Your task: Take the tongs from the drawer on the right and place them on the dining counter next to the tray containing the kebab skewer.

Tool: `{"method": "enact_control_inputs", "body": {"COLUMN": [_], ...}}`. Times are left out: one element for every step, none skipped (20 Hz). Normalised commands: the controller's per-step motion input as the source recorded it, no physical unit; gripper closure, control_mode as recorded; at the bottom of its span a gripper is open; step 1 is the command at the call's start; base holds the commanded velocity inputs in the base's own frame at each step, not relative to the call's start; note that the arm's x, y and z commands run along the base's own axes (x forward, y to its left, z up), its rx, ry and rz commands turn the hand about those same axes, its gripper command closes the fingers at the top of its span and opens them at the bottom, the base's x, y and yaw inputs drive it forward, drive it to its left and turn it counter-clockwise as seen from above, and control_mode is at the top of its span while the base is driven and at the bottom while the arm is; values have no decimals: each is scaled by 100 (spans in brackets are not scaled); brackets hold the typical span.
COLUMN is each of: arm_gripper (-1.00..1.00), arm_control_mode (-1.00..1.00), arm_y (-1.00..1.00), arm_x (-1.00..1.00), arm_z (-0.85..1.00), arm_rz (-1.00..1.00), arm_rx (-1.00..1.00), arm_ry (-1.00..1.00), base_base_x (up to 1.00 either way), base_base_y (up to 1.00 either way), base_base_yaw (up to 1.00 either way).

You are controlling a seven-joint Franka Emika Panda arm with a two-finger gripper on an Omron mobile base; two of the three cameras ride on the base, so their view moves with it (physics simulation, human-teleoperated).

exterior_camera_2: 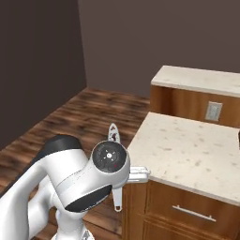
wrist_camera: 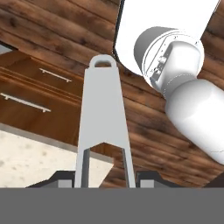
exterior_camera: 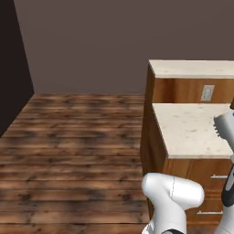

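Right base view: tongs (exterior_camera_2: 114, 136) mostly hidden behind the arm's round joint; only the scalloped tip at 12 o'clock of the joint and the looped end at 6 o'clock show.

Hand view: tongs' arms cut off at the bottom edge; gripper (wrist_camera: 105, 179) fingertips barely clear it, contact not discernible.

Left base view: tongs' ridged end (exterior_camera: 225, 126) clipped at 3 o'clock. Counter (exterior_camera: 192, 132) runs off the right edge.
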Motion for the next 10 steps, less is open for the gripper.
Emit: {"method": "enact_control_inputs", "body": {"arm_gripper": [100,100,100,100,100,100,100,100,100,100], "arm_control_mode": [100,100,100,100,100,100,100,100,100,100], "arm_y": [0,0,0,0,0,0,0,0,0,0], "arm_x": [0,0,0,0,0,0,0,0,0,0], "arm_z": [0,0,0,0,0,0,0,0,0,0], "arm_rz": [0,0,0,0,0,0,0,0,0,0], "arm_rx": [0,0,0,0,0,0,0,0,0,0], "arm_ry": [0,0,0,0,0,0,0,0,0,0], "base_base_x": [11,12,11,7,9,11,14,19,28,34], "base_base_y": [100,100,100,100,100,100,100,100,100,100], "base_base_yaw": [-2,-2,-2,-2,-2,-3,-3,-4,-6,-7]}}
